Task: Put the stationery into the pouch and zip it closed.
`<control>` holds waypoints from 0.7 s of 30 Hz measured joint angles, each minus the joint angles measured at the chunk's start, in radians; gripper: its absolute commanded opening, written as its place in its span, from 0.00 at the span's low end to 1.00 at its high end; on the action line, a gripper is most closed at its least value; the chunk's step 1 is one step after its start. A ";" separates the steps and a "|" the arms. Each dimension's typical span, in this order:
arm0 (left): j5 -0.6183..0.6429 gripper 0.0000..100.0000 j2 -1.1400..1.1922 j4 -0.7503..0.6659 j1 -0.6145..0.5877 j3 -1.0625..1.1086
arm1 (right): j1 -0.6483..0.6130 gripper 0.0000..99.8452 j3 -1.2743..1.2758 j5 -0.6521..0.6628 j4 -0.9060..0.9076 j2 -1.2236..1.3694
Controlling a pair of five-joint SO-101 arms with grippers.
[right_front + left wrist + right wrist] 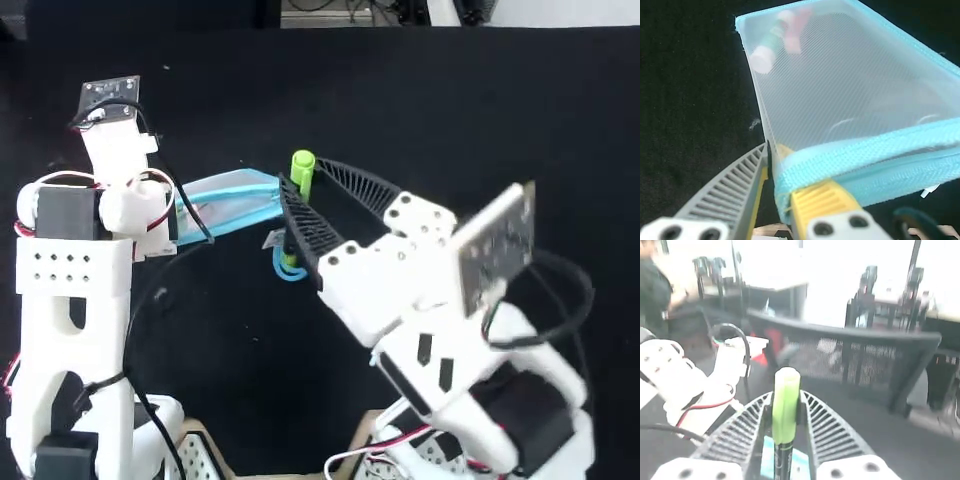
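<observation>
A light blue mesh pouch (235, 200) is held up off the black table by my left gripper (180, 215). In the left wrist view that gripper (771, 150) is shut on the pouch (840, 90) at a corner of its zipper edge. A white-and-green item (767, 47) and a pink one (797, 30) lie inside at the far end. My right gripper (302, 172) is shut on a green highlighter (302, 160), right at the pouch's other end. The highlighter (786, 405) stands upright between the right gripper's (786, 397) black ribbed fingers, above a strip of pouch (767, 455).
A small blue cord loop (290, 272) hangs below the highlighter. The left arm's white body (685, 375) is close beside the right gripper. The black table (450, 110) stretches behind both arms. An office chair (865, 355) stands in the room beyond.
</observation>
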 measured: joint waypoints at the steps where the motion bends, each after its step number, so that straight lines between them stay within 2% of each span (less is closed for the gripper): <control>1: 0.000 0.03 0.000 0.000 0.000 0.000 | 0.000 0.01 0.063 0.000 -0.054 -0.040; 11: 0.000 0.03 0.000 0.000 -0.002 0.000 | 0.000 0.01 0.502 0.000 -0.543 -0.310; 18: 0.000 0.03 0.000 0.000 -0.002 0.000 | 0.000 0.01 0.729 0.000 -0.841 -0.305; 21: 0.000 0.03 0.000 0.000 -0.002 0.000 | 0.000 0.01 0.801 0.000 -0.913 -0.305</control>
